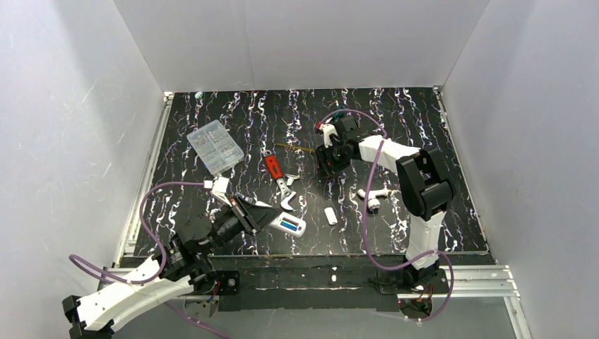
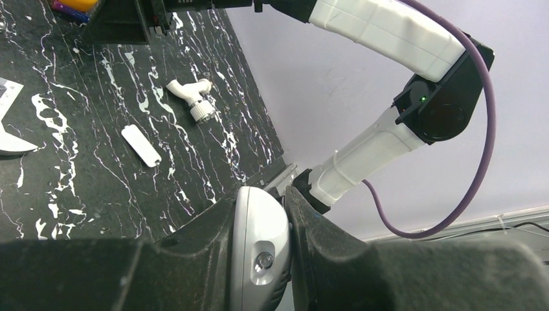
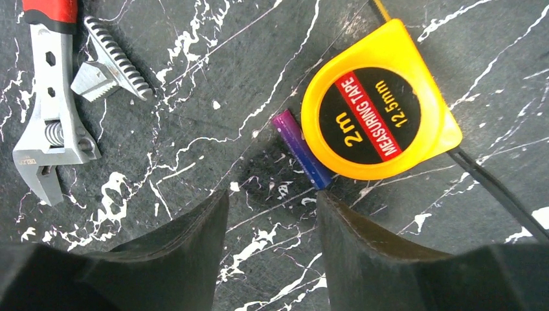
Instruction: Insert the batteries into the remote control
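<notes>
The remote control (image 2: pixel 259 253), a white handset, is clamped edge-on between the jaws of my left gripper (image 2: pixel 264 194), which is shut on it. From above it lies low at the table's near edge (image 1: pixel 288 225), with a blue patch on its upturned side, at the tip of the left gripper (image 1: pixel 272 217). One slim blue battery (image 3: pixel 301 149) lies flat against a yellow tape measure (image 3: pixel 379 116). My right gripper (image 3: pixel 272 207) hovers just short of it, open, nothing between its jaws. From above, the right gripper (image 1: pixel 328 161) hides both.
A small white flat cover (image 1: pixel 330 215) and a white pipe-like fitting (image 1: pixel 372 196) lie right of the remote. A red-handled wrench (image 3: pixel 48 116) and a toothed metal piece (image 3: pixel 110 61) lie left of the battery. A clear parts box (image 1: pixel 215 147) sits at the back left.
</notes>
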Robot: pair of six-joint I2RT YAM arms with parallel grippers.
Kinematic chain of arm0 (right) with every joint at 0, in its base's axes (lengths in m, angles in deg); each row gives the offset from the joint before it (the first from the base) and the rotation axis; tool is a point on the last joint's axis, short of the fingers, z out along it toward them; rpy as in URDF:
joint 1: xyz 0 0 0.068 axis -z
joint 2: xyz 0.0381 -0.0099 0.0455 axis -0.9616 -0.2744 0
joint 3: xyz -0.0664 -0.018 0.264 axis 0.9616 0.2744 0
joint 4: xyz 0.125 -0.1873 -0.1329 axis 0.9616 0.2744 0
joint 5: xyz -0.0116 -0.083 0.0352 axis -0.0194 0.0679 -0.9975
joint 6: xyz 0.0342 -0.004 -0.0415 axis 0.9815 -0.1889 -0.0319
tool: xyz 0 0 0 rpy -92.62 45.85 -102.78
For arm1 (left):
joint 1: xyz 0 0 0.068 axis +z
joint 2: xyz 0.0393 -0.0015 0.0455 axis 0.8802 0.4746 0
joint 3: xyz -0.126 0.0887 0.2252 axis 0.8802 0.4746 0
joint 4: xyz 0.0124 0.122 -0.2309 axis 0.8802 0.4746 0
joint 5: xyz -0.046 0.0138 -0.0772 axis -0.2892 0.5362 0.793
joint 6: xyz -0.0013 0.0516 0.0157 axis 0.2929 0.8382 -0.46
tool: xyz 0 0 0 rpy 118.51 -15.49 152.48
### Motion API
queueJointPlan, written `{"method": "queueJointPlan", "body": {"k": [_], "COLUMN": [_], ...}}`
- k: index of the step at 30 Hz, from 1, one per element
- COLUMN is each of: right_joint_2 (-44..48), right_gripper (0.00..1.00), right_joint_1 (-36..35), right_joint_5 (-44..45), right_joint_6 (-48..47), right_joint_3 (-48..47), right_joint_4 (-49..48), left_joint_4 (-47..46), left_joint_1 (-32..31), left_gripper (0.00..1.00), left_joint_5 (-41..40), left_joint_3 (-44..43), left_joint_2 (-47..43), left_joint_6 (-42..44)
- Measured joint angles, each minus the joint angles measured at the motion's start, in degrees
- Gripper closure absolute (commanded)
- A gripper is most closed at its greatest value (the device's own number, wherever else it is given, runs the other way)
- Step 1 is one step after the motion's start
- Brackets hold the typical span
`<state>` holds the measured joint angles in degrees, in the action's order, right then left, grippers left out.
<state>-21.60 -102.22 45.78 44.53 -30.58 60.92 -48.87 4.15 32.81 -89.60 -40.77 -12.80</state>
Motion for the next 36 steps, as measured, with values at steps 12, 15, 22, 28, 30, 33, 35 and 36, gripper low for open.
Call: {"method": "queueJointPlan", "body": {"k": [12, 15, 22, 28, 30, 33, 35, 36], "right_joint_2": [0.2, 0.3, 0.4, 0.7, 0.6, 0.0, -0.9, -1.5], "right_gripper": [0.47, 0.46, 0.44, 0.39, 0.38, 0.37, 0.36, 0.36], "right_joint_1": [-0.8, -1.2, -2.1, -2.0, -2.0, -1.9, -1.9, -1.9], "right_joint_5": [0.5, 1.4, 7.2, 11.3, 12.1, 12.8, 12.8, 12.7], "right_joint_6": [-0.2, -0.2, 0.4, 1.2, 1.1, 0.7, 0.2, -0.1], "right_joint_3": [1.2, 1.4, 0.3, -0.1, -0.5, -1.6, -3.1, -4.0], "right_joint_4": [-0.6, -0.6, 2.0, 4.0, 4.8, 6.3, 7.2, 7.5], "left_joint_4": [-1.4, -1.4, -1.4, -1.6, -1.8, -1.8, -1.8, -1.7], "left_joint_1": [0.0, 0.0, 0.0, 0.0, 0.0, 0.0, 0.0, 0.0], "left_gripper": [1.0, 1.0, 1.0, 1.0, 1.0, 1.0, 1.0, 1.0], "left_joint_5": [0.0, 0.0, 0.0, 0.0, 0.0, 0.0, 0.0, 0.0], "left_joint_3": [0.0, 0.0, 0.0, 0.0, 0.0, 0.0, 0.0, 0.0], "left_joint_2": [0.9, 0.8, 0.8, 0.8, 0.8, 0.8, 0.7, 0.6], "left_joint_6": [-0.2, -0.2, -0.4, -0.6, -0.6, -0.6, -0.6, -0.5]}}
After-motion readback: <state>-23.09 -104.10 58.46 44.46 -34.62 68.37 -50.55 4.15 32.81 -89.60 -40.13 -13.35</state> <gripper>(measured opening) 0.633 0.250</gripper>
